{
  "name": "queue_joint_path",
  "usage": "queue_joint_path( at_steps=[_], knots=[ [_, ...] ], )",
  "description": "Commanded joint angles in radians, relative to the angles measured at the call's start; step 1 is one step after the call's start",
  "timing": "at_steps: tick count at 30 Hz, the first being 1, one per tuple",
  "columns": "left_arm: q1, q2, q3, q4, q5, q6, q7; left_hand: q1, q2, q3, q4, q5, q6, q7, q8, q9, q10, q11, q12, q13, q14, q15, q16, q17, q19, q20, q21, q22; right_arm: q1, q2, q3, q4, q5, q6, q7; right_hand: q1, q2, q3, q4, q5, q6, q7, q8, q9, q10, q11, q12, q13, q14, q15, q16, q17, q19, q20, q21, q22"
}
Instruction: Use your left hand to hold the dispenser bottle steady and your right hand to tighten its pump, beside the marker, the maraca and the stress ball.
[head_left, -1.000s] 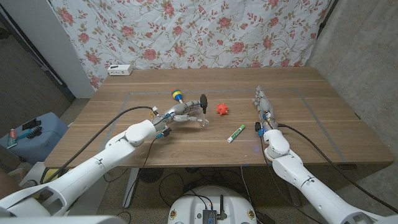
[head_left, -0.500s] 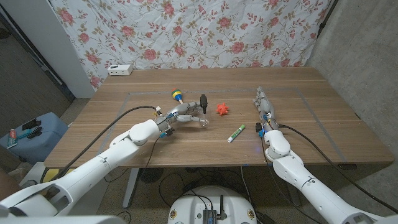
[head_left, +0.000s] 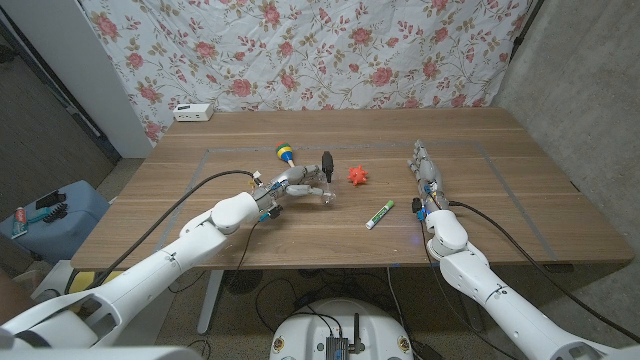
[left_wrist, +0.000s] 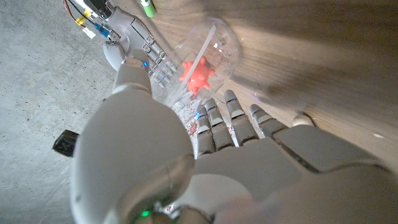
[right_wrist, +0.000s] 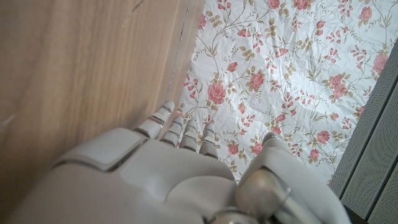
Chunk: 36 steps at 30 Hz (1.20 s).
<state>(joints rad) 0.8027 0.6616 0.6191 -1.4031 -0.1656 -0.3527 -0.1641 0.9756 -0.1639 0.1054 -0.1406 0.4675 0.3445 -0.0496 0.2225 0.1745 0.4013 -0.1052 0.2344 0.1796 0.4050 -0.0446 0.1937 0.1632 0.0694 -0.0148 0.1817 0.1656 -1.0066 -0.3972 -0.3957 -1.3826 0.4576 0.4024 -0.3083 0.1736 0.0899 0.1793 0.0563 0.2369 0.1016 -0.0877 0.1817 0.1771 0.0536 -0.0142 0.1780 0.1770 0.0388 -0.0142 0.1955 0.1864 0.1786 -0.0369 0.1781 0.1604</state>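
The clear dispenser bottle (head_left: 318, 187) stands near the middle of the wooden counter (head_left: 520, 190), its black pump (head_left: 327, 162) upright on top. The left hand (head_left: 290, 183) reaches in from the counter's left side and has its part-open fingers (left_wrist: 219, 118) around the bottle's see-through body (left_wrist: 205, 53); the left wrist view shows the fingers still fairly straight, not closed on the clear plastic, so the hand does not hold the bottle yet.

The maraca (head_left: 285, 153), yellow, green and blue, lies just behind the left hand, toward the far edge. The orange spiky stress ball (head_left: 358, 176) sits just beside the bottle on its right, apart from it. The green and white marker (head_left: 379, 214) lies nearer the front edge, between the bottle and the right hand.

The right hand (head_left: 425, 172) stands well apart from the bottle toward the counter's right side, fingers (right_wrist: 177, 127) stretched straight and close together, holding nothing.

A white box (head_left: 194, 112) sits at the far left corner.
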Motion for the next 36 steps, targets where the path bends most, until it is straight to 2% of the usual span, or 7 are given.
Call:
queue_joint_path(
  at_steps=[1,8,24,28,31,34,36],
  knots=[
    [-0.011,-0.012,0.010,0.013,0.011,0.005,0.008,0.019,0.002,-0.014,-0.001,0.012,0.026,0.002,0.006,0.006,0.030,0.000,0.009,0.004,0.025,-0.094,0.004,0.001,0.003,-0.006,0.003,0.001,0.006,0.005,-0.001,0.014,0.001,0.010,0.006,-0.006,0.002,-0.003,-0.002,0.004,-0.001,0.000,0.003,0.001,0.002,0.004,0.008,0.001,-0.003,0.001,-0.004,0.002,-0.007,-0.048,0.005,0.005],
    [-0.028,-0.032,0.020,0.044,0.009,-0.008,-0.001,0.025,0.004,-0.027,0.002,0.015,0.058,-0.001,0.010,0.008,0.053,-0.001,0.011,0.005,0.047,-0.099,0.004,0.001,0.008,-0.011,0.004,0.001,0.001,0.002,0.002,0.007,0.001,0.009,0.001,-0.007,0.002,-0.003,-0.002,0.004,-0.001,-0.001,0.003,0.001,0.002,0.004,0.008,0.001,-0.003,0.001,-0.004,0.002,-0.006,-0.048,0.005,0.005],
    [-0.064,-0.070,0.041,0.111,-0.011,-0.029,-0.037,0.042,0.024,-0.050,0.011,0.023,0.129,0.005,0.015,0.012,0.114,-0.005,0.018,0.010,0.117,-0.100,0.007,0.001,0.026,-0.051,0.006,0.000,-0.020,0.000,0.008,-0.003,0.001,0.016,-0.009,-0.009,0.002,-0.004,-0.002,0.004,-0.002,-0.001,0.003,0.001,0.002,0.002,0.008,0.001,-0.004,0.001,-0.003,0.002,-0.008,-0.046,0.005,0.005],
    [-0.065,-0.073,0.041,0.116,-0.014,-0.033,-0.037,0.045,0.041,-0.055,0.019,0.026,0.162,0.004,0.019,0.014,0.143,-0.014,0.023,0.012,0.164,-0.106,0.015,0.004,0.035,-0.058,0.006,0.000,-0.022,-0.001,0.010,-0.005,0.001,0.017,-0.011,-0.009,0.002,-0.004,-0.002,0.004,-0.002,-0.002,0.003,0.001,0.001,0.000,0.008,0.001,-0.004,0.000,-0.003,0.002,-0.007,-0.045,0.006,0.005],
    [-0.064,-0.076,0.039,0.120,-0.021,-0.036,-0.036,0.059,0.057,-0.057,0.022,0.022,0.206,0.007,0.025,0.017,0.173,-0.013,0.027,0.016,0.206,-0.113,0.017,0.004,0.049,-0.073,0.007,0.000,-0.023,-0.001,0.010,-0.005,0.001,0.017,-0.012,-0.010,0.002,-0.004,-0.002,0.005,-0.002,-0.002,0.004,0.001,0.001,0.000,0.008,0.001,-0.004,0.001,-0.003,0.002,-0.008,-0.045,0.006,0.005],
    [-0.061,-0.079,0.038,0.124,-0.028,-0.037,-0.035,0.093,0.083,-0.050,0.018,0.003,0.266,-0.014,0.034,0.016,0.220,-0.040,0.035,0.019,0.246,-0.134,0.019,0.006,0.073,-0.122,0.009,-0.001,-0.023,0.000,0.010,-0.003,0.001,0.018,-0.011,-0.010,0.002,-0.004,-0.002,0.005,-0.002,-0.003,0.004,0.001,0.001,0.001,0.008,0.001,-0.004,0.000,-0.003,0.002,-0.007,-0.044,0.006,0.005],
    [-0.060,-0.082,0.037,0.127,-0.032,-0.039,-0.034,0.120,0.102,-0.040,0.012,-0.013,0.295,-0.017,0.037,0.016,0.243,-0.037,0.038,0.020,0.273,-0.139,0.024,0.008,0.087,-0.135,0.010,-0.001,-0.022,0.001,0.010,-0.003,0.001,0.017,-0.011,-0.010,0.002,-0.004,-0.002,0.005,-0.001,-0.003,0.004,0.001,0.002,0.001,0.008,0.001,-0.004,0.001,-0.003,0.002,-0.008,-0.044,0.006,0.005]
  ],
)
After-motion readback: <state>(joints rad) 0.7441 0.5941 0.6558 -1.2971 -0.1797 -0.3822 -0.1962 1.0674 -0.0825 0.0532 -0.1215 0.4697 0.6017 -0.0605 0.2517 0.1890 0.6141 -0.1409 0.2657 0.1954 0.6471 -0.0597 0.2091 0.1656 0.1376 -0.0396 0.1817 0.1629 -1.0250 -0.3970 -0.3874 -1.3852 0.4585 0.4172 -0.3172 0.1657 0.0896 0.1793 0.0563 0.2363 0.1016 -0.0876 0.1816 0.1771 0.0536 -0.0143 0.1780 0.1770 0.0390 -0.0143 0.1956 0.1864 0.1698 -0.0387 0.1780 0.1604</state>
